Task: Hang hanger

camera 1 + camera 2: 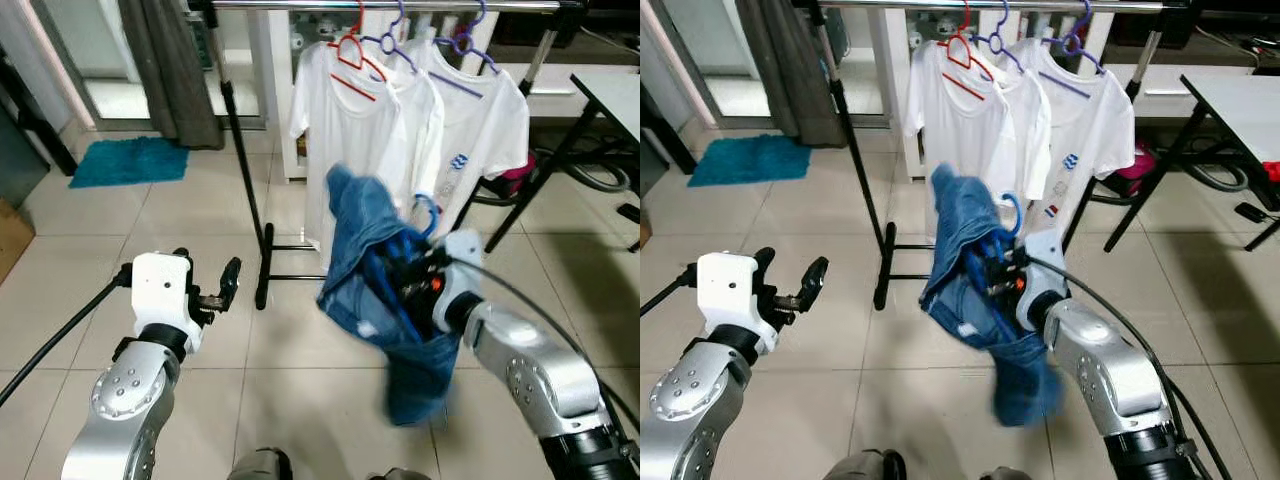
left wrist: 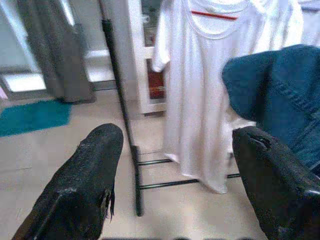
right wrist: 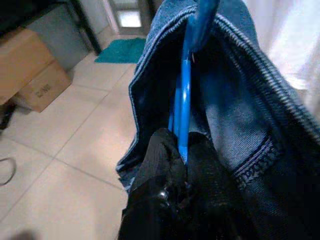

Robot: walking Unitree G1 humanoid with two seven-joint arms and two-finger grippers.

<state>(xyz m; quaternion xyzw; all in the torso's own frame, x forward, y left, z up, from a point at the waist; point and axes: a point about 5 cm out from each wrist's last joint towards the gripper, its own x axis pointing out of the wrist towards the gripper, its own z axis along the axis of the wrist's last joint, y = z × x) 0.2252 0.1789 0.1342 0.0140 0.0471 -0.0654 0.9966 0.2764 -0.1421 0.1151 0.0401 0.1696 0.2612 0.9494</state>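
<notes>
Right gripper (image 3: 181,150) clamps blue plastic hanger (image 3: 186,85) draped with blue denim garment (image 1: 372,250), hook up for silver rail (image 1: 400,6) above; left gripper (image 2: 172,170) wide, empty, beside

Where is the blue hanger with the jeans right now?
The blue hanger carrying the denim garment is gripped in the right gripper, in front of the white T-shirts on the clothes rail, below it.
</notes>
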